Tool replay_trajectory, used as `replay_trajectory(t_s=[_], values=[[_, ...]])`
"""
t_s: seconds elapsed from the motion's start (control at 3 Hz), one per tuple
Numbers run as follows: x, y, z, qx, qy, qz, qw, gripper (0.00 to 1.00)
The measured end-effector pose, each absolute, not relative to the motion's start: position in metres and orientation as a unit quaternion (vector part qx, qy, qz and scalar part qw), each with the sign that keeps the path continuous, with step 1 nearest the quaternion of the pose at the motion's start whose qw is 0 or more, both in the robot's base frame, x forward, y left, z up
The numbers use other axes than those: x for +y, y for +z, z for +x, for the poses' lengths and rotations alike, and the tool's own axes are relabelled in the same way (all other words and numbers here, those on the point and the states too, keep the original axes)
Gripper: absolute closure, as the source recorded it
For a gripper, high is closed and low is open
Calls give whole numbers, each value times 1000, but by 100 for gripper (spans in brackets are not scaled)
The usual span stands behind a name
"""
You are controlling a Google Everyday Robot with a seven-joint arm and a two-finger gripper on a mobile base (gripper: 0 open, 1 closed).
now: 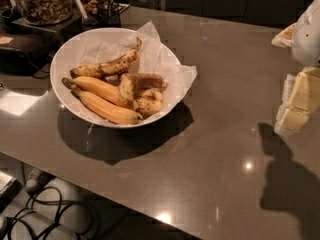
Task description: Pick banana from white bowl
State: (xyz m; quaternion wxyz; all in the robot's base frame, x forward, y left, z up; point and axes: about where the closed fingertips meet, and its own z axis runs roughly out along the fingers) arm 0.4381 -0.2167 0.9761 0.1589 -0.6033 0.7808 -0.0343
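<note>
The white bowl (62,54), lined with crinkled white paper (170,66), stands on the left half of the grey-brown counter (225,134). It holds several bananas: a spotted one (107,65) at the back, two smooth yellow ones (100,88) (107,110) at the front left, and browner, bruised ones (144,80) at the right. My gripper (299,101), white and pale yellow, hangs at the right edge of the view. It is well to the right of the bowl, above the counter, and holds nothing that I can see.
Clear containers of snacks (42,1) on a black stand sit behind the bowl at the top left. The counter's front edge runs diagonally across the bottom left, with cables (45,214) on the floor below. The arm's shadow (285,184) falls on the counter at the lower right.
</note>
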Motion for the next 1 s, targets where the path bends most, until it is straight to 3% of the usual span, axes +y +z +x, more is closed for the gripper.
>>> replay_trajectory(t_s=[1.0], values=[[-188, 969, 458, 744, -26, -650, 153, 0]])
